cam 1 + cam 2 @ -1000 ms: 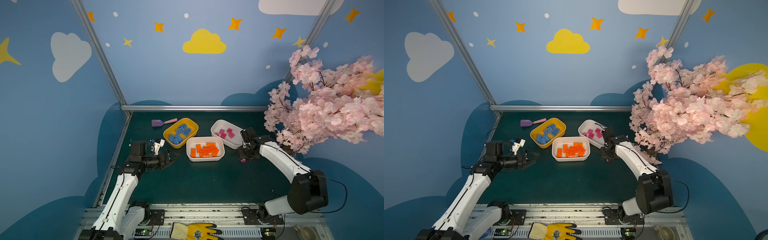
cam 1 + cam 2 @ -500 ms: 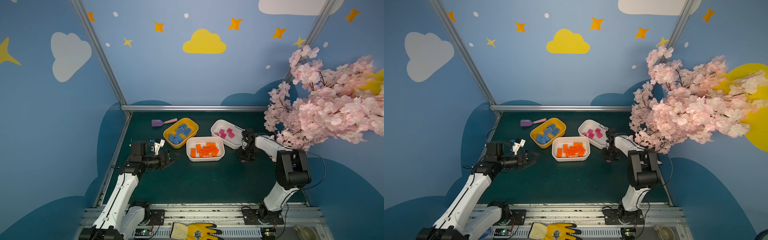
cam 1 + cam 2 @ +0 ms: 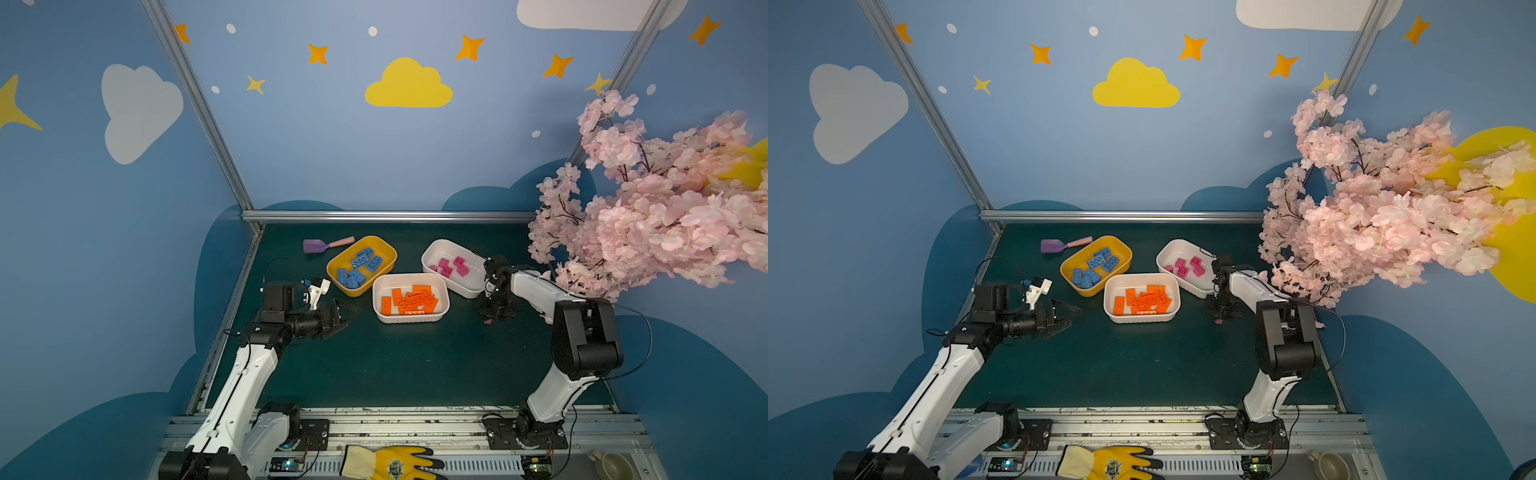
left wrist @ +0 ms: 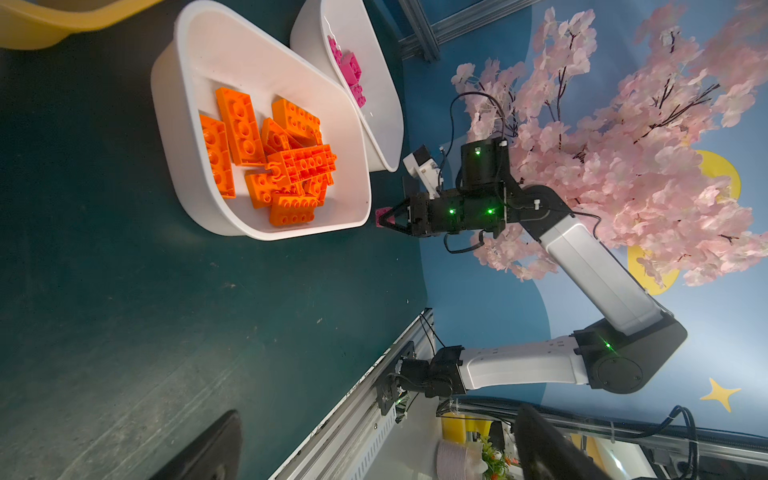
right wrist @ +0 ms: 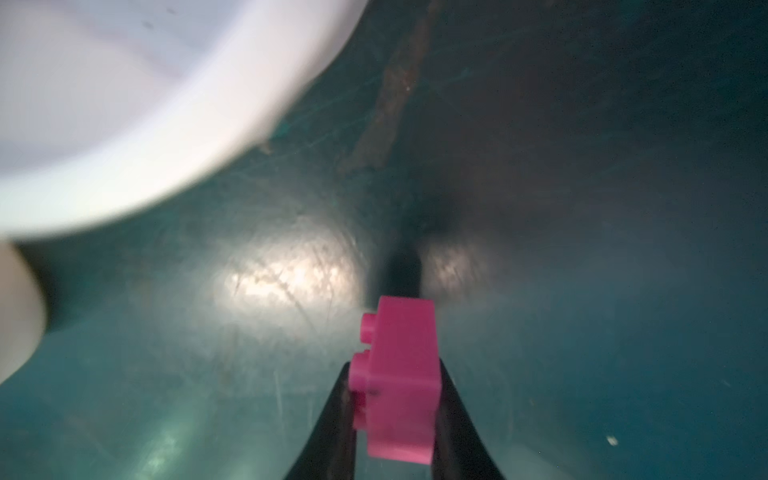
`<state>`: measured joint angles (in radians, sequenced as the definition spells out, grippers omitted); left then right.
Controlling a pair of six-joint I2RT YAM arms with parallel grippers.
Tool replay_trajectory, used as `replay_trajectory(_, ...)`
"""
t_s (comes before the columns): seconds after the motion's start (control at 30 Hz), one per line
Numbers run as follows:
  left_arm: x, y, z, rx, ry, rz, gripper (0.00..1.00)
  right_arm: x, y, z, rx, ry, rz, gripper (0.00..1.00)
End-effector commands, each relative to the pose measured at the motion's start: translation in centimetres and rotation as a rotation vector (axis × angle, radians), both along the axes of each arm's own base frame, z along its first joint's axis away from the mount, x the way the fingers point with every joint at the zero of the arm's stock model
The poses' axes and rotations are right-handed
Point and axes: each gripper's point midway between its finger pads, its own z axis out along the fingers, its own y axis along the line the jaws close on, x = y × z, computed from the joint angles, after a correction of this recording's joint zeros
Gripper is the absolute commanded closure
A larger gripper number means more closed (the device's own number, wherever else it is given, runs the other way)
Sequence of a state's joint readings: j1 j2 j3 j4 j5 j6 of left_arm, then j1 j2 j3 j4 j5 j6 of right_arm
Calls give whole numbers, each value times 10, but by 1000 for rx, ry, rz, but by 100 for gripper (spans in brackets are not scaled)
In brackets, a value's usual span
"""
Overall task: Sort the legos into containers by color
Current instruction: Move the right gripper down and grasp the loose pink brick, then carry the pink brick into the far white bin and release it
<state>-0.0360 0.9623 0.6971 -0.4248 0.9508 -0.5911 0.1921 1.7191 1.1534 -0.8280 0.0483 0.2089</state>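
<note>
Our right gripper [image 3: 490, 316] is pinched on a pink brick [image 5: 397, 374], low over the table [image 3: 415, 365] toward its right edge. It sits just in front of the white tub [image 3: 457, 289] holding the other pink bricks [image 3: 451, 266]. We cannot tell whether the brick is clear of the table.

We judge it light, hard and slick-sided, so a corner pinch could let it twist or squirt out. Two flat opposite walls are the best hold. Here one finger seems to bear on the studded face, which looks less sure to us. Our left gripper [image 3: 348, 318] hangs spread wide and empty toward the left edge.
</note>
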Motion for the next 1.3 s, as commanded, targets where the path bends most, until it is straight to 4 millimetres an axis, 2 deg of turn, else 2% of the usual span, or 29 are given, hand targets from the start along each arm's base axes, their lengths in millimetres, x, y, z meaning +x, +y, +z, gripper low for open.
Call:
replay_trajectory(0.0, -1, -2, 4, -2, -15, -18, 0, -3, 2, 45, 9, -78, 12, 83)
replay_trajectory(0.07, -1, -2, 4, -3, -15, -19, 0, 2, 6, 67, 36, -133, 21, 83)
replay_trajectory(0.2, 0, -3, 6, -7, -15, -20, 0, 29, 22, 107, 109, -244, 83, 83)
replay_trajectory(0.3, 0, -3, 8, -9, -20, -17, 0, 59, 32, 121, 159, -295, 96, 82)
replay_trajectory(0.37, 0, -3, 10, -12, -22, -19, 0, 83, 39, 122, 214, -301, 69, 82)
replay_trajectory(0.43, 0, -4, 11, -11, -22, -20, 0, 104, 42, 118, 237, -291, 35, 82)
replay_trajectory(0.57, -1, -3, 14, -6, -26, -18, 0, 140, 44, 93, 257, -231, -23, 80)
replay_trajectory(0.77, -5, -3, 11, 5, -20, -23, 0, 170, 24, 53, 177, -184, -57, 79)
replay_trajectory(0.9, -1, -2, 6, 8, -11, -16, 0, 173, 14, 32, 141, -145, -54, 71)
replay_trajectory(0.97, 3, 0, 5, 23, -13, -6, 0, 171, 14, 33, 144, -142, -45, 56)
replay_trajectory(1.03, 9, 3, 5, 57, -32, 8, 0, 167, 13, 45, 146, -171, -32, 44)
replay_trajectory(1.13, 23, 18, -3, 183, -66, 63, 0, 156, 16, 75, 170, -235, -6, 33)
replay_trajectory(1.2, 38, 38, -14, 328, -83, 133, 0, 144, 18, 95, 197, -286, 8, 29)
replay_trajectory(1.27, 60, 65, -22, 471, -108, 238, 0, 127, 21, 114, 221, -357, 20, 16)
